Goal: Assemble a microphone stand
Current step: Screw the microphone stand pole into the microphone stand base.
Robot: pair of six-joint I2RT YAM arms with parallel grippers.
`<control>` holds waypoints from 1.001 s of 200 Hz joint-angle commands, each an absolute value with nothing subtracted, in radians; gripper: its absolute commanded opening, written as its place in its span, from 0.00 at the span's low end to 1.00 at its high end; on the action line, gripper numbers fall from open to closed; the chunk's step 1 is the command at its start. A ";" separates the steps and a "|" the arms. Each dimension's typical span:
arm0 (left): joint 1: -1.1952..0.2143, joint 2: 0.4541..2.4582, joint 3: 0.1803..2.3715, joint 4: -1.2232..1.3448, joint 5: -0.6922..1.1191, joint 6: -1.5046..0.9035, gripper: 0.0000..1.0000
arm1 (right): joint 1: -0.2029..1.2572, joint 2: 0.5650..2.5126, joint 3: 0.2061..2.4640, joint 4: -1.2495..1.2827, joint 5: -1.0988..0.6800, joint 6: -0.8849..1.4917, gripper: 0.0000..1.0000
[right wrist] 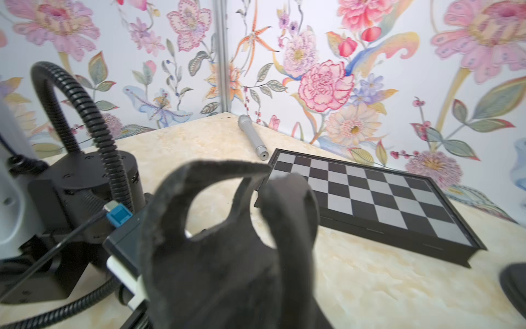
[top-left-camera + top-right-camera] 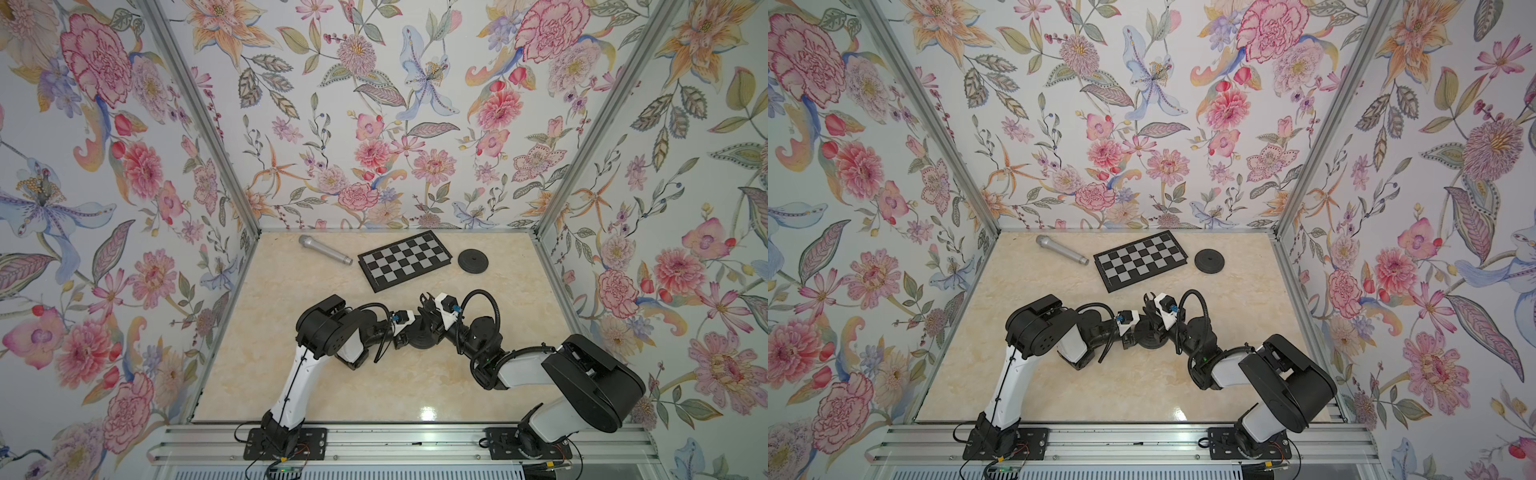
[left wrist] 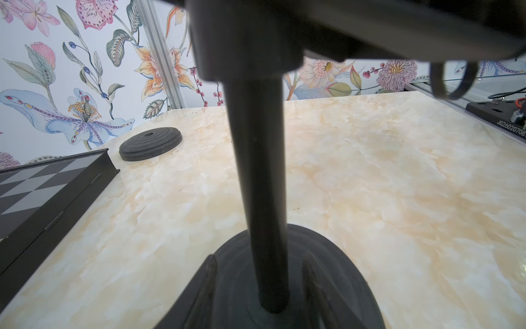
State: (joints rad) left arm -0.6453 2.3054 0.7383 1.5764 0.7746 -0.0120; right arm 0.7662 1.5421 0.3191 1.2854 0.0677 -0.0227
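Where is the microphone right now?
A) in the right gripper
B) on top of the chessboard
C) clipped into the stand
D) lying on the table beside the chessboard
D: in both top views the microphone lies flat on the table at the far side, just beside the chessboard, with no gripper on it.

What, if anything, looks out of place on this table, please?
A chessboard lies askew at the back, between the microphone and a loose round base; it has no part in a microphone stand. Nothing looks spilled or damaged.
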 commanded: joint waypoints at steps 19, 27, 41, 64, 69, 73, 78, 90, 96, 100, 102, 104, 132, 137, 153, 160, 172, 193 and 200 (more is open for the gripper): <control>-0.644 2.352 0.726 1.417 0.717 0.023 0.49 | 1.028 1.709 0.341 1.278 0.612 0.113 0.00; -0.644 2.353 0.724 1.419 0.719 0.022 0.49 | 1.058 1.741 0.355 1.324 0.600 0.072 0.00; -0.645 2.353 0.719 1.418 0.716 0.025 0.49 | 1.080 1.749 0.369 1.350 0.586 0.030 0.00; -0.644 2.347 0.721 1.414 0.709 0.028 0.49 | 1.050 1.706 0.368 1.309 0.461 -0.004 0.11; -0.644 2.349 0.724 1.416 0.711 0.025 0.49 | 1.037 1.693 0.360 1.303 0.419 -0.009 0.17; -0.644 2.350 0.722 1.417 0.713 0.022 0.49 | 1.026 1.681 0.355 1.301 0.387 -0.013 0.23; -0.646 2.353 0.720 1.421 0.715 0.020 0.49 | 1.010 1.666 0.344 1.297 0.321 -0.026 0.30; -0.645 2.350 0.716 1.424 0.712 0.024 0.49 | 0.967 1.620 0.309 1.280 0.190 -0.059 0.43; -0.644 2.346 0.716 1.422 0.709 0.028 0.49 | 0.941 1.592 0.293 1.264 0.132 -0.075 0.48; -0.644 2.343 0.716 1.420 0.709 0.029 0.49 | 0.920 1.574 0.282 1.254 0.089 -0.083 0.50; -0.643 2.343 0.716 1.420 0.709 0.030 0.49 | 0.909 1.564 0.276 1.250 0.068 -0.086 0.51; -0.643 2.342 0.716 1.419 0.709 0.031 0.49 | 0.898 1.556 0.270 1.246 0.051 -0.089 0.52; -0.644 2.352 0.715 1.431 0.718 0.025 0.49 | 0.723 1.443 0.209 1.215 -0.284 -0.104 0.61; -0.644 2.350 0.713 1.431 0.718 0.028 0.49 | 0.694 1.424 0.210 1.191 -0.340 -0.113 0.62; -0.644 2.344 0.715 1.429 0.716 0.034 0.49 | 0.602 1.373 0.239 1.064 -0.484 -0.171 0.64; -0.644 2.343 0.714 1.430 0.717 0.034 0.49 | 0.574 1.362 0.254 1.021 -0.529 -0.197 0.64; -0.644 2.348 0.713 1.437 0.720 0.029 0.49 | 0.531 1.356 0.283 0.984 -0.600 -0.223 0.65; -0.644 2.348 0.712 1.443 0.721 0.030 0.49 | 0.467 1.383 0.348 0.966 -0.701 -0.227 0.64; -0.644 2.344 0.712 1.439 0.719 0.034 0.49 | 0.455 1.398 0.371 0.965 -0.716 -0.227 0.64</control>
State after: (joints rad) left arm -0.6453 2.3035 0.7345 1.5795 0.7734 -0.0109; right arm 0.4999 1.3724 0.2920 1.0298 -0.5060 -0.1799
